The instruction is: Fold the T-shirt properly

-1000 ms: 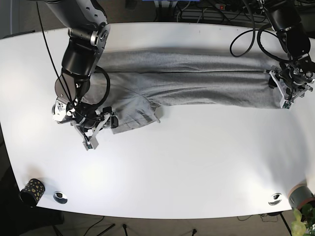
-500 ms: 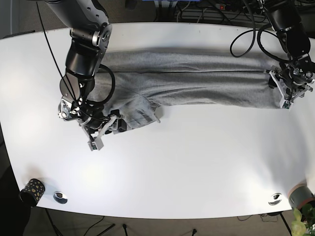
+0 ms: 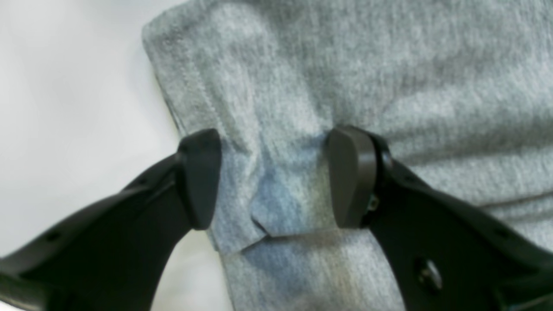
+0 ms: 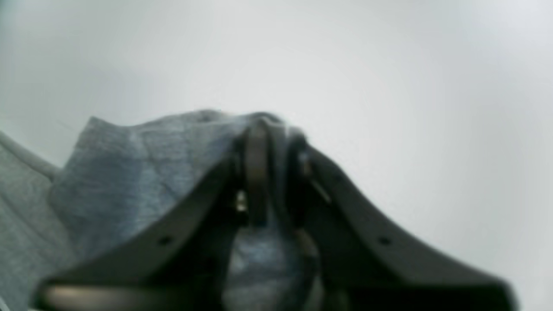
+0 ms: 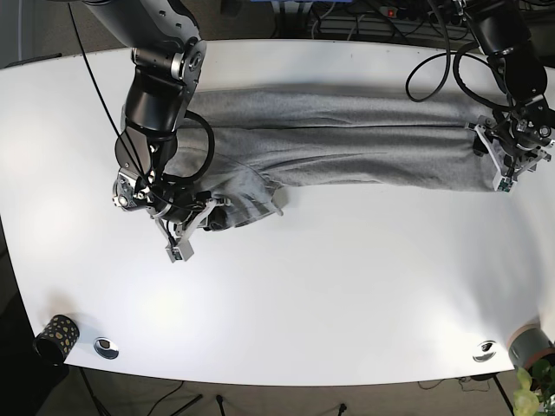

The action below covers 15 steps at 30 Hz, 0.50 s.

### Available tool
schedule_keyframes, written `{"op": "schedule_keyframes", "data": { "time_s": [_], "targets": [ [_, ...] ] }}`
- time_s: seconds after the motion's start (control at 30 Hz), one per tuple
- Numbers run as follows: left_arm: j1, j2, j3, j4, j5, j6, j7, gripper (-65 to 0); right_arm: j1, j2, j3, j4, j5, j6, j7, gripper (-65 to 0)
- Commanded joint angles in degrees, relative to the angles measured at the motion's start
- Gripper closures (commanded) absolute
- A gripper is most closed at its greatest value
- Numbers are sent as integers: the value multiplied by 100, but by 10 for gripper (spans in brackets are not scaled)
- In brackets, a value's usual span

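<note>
Right gripper (image 5: 208, 218) is clenched on the sleeve end of the shirt (image 5: 347, 147), at the near-left corner of the cloth. The shirt lies as a long band across the far half of the table (image 5: 329, 286), long axis left to right. Left gripper (image 3: 274, 177) is released, jaws straddling the hem corner at the band's right end. Each arm sits at its own end; the cloth runs between them.

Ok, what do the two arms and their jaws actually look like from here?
Both arms are black and dark grey with rounded, cylindrical joint housings. Black cables loop loosely alongside each one. The left gripper has matte black curved jaws with flat, rounded pads and small screw holes in the shanks. The right gripper looks the same build, though that view is blurred. The wrists carry pale grey brackets. No markings are legible.
</note>
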<state>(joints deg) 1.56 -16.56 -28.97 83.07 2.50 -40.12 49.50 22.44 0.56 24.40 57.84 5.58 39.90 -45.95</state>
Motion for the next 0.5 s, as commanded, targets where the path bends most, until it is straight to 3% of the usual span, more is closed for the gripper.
{"op": "schedule_keyframes", "data": {
  "time_s": [0.0,0.13,0.47],
  "targets": [
    [-29,-63,-8,23,106,12,48,-371,108,28,-1,409,9,10,-60,0],
    [-29,-63,0,23,106,12,48,-371,-191,19,-1,1218,17,10,-279,0],
    [-29,-63,0,14,115,12,48,-371,-1105,10,43,3917,26,10,-1580,0]
  ]
}}
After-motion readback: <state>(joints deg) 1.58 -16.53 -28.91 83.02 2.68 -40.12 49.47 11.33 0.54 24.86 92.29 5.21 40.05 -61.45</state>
